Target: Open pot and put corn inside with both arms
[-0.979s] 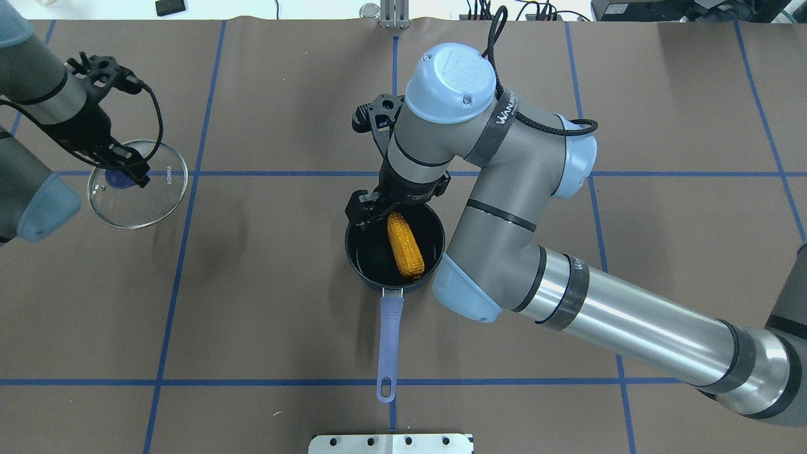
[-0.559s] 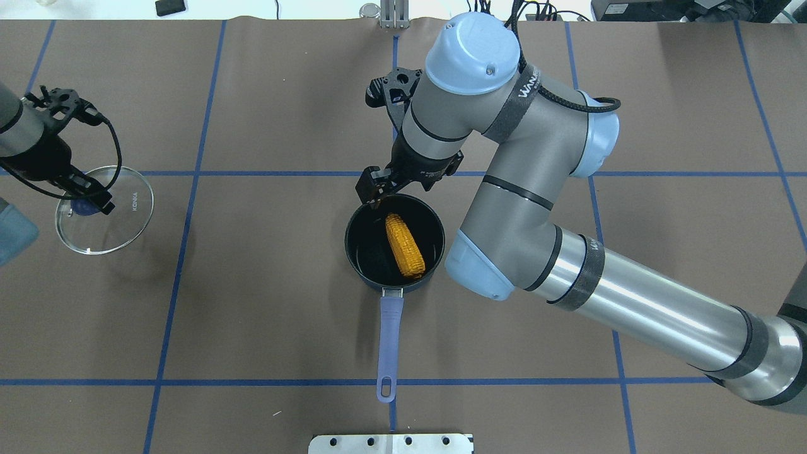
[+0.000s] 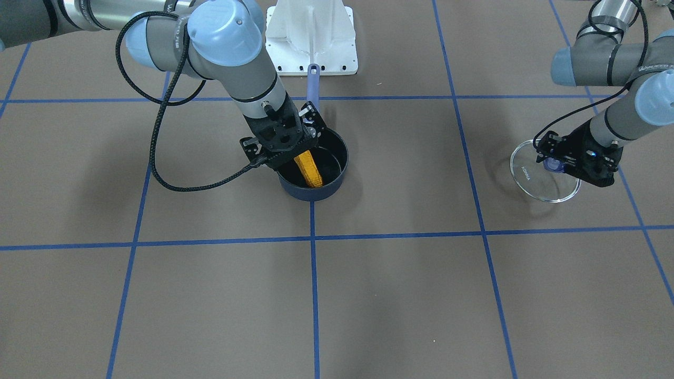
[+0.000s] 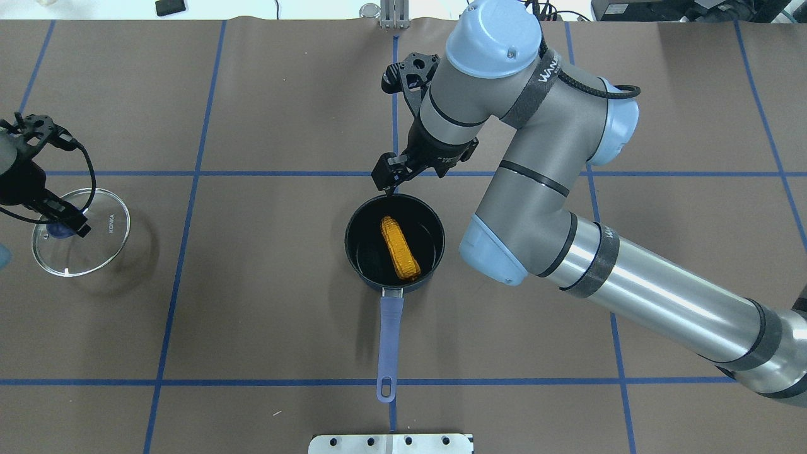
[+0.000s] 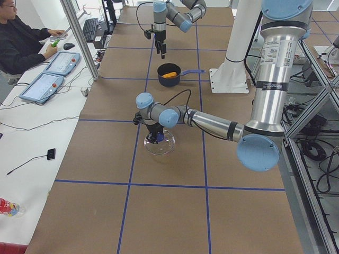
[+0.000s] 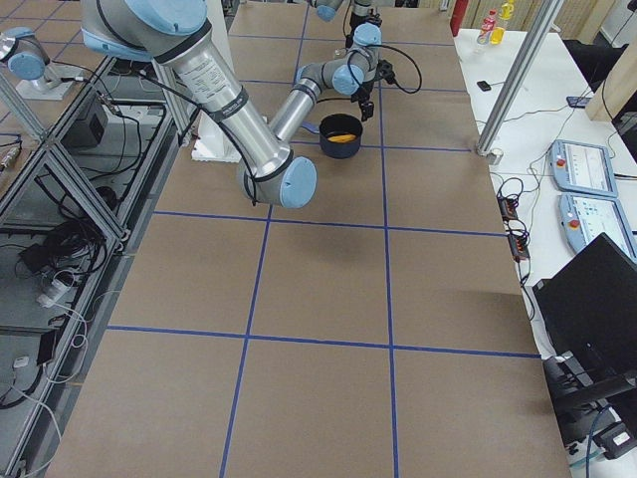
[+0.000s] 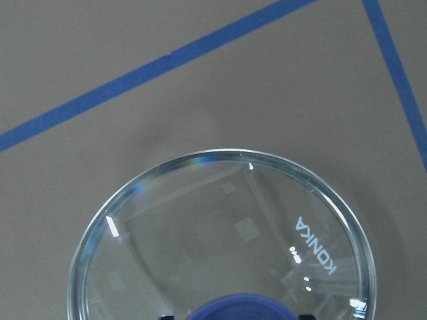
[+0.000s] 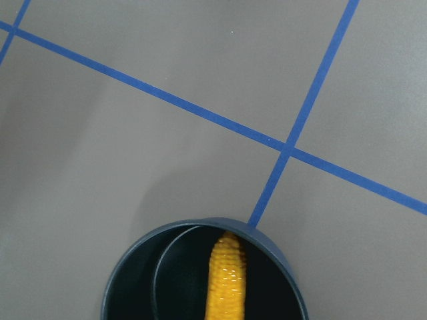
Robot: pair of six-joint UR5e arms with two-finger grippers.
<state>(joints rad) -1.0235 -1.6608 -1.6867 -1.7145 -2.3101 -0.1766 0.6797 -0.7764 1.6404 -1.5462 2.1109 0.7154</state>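
Observation:
The navy pot (image 4: 346,243) stands lidless mid-table, its periwinkle handle (image 4: 389,340) pointing toward the robot. The corn (image 4: 400,248) lies inside it and also shows in the front view (image 3: 309,168) and the right wrist view (image 8: 225,280). My right gripper (image 4: 386,181) hangs open and empty above the pot's far rim (image 8: 200,225), clear of the corn. My left gripper (image 4: 63,226) is shut on the blue knob (image 7: 240,308) of the clear glass lid (image 4: 94,249), held slightly tilted, low over the table at the far left (image 3: 553,166).
A white mount plate (image 4: 391,443) sits at the table's near edge, just beyond the handle's end. Blue tape lines (image 4: 284,173) grid the brown table. An operator (image 5: 21,42) and tablets (image 5: 45,87) are at a side desk.
My right gripper has drawn back from over the pot to above its far rim, leaving the corn in the pot. My left arm has carried the lid further left and nearer.

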